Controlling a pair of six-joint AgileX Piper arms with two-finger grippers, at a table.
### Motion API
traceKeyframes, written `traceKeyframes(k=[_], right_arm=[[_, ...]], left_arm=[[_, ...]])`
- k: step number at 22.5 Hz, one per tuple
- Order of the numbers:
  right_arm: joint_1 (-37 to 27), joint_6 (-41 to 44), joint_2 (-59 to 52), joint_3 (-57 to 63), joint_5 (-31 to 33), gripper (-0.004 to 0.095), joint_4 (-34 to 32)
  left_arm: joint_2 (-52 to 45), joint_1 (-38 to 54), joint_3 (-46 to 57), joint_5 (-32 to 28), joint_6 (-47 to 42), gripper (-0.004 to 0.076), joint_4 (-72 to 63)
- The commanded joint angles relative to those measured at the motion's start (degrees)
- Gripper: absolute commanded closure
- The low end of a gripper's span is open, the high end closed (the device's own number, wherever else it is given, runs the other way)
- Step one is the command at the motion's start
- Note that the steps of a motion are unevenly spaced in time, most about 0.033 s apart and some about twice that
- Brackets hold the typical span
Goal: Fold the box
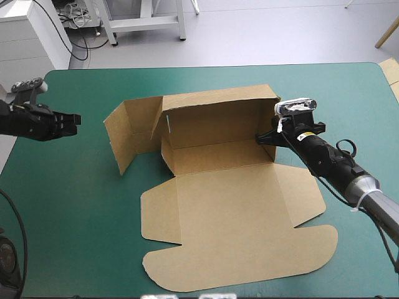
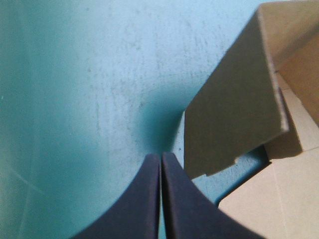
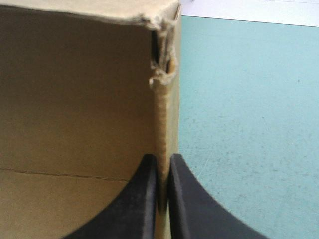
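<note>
The brown box (image 1: 224, 187) lies mid-table with its back wall raised, a side flap (image 1: 128, 134) standing out to the left, and the lid flat toward the front edge. My right gripper (image 1: 267, 138) is at the box's right wall. In the right wrist view its fingers (image 3: 163, 158) are all but shut, with the wall's torn upright edge (image 3: 167, 109) between them. My left gripper (image 1: 76, 118) hovers left of the flap, apart from it. Its shut fingers (image 2: 160, 156) point at the bare cover, with the flap (image 2: 234, 114) just ahead to one side.
The teal-green cover (image 1: 62, 205) lies bare to the left of the box and along the far edge. A pale board edge (image 1: 391, 70) shows off the table's far right corner. The right arm (image 1: 340, 168) crosses the table's right side.
</note>
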Motion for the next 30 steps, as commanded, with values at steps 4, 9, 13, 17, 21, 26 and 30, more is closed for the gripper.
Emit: traceKeyframes(k=[4,9,13,17,21,26,30], right_arm=[[-0.39,0.00,-1.72,-5.47,7.24,0.0922,-1.12],[-0.39,12.69,-1.72,-15.83,19.07,0.0922,-8.06],[-0.39,30.33,-1.62,-27.75,34.82,0.0922,-22.66],[-0.39,32.95,-1.62,-31.68,47.66,0.0922,-23.94],[-0.39,33.09,0.25,-31.68,59.33,0.0922,-24.10],[-0.39,32.52,6.86,-31.68,65.10,0.0922,-26.49],[-0.39,30.35,11.81,-31.68,61.67,0.0924,-26.14]], left_arm=[[-2.23,4.48,6.40,-7.01,-0.87,0.0732,-8.80],[-2.23,4.97,8.39,-8.20,-1.07,0.0732,-8.66],[-2.23,4.97,8.39,-8.81,-1.58,0.0732,-8.66],[-2.23,4.97,8.39,-9.32,-3.13,0.0732,-8.66],[-2.23,4.97,8.39,-9.48,-4.78,0.0732,-8.66],[-2.23,4.97,8.39,-9.47,-6.37,0.0732,-8.66],[-2.23,4.84,8.39,-9.07,-6.37,0.0732,-8.66]])
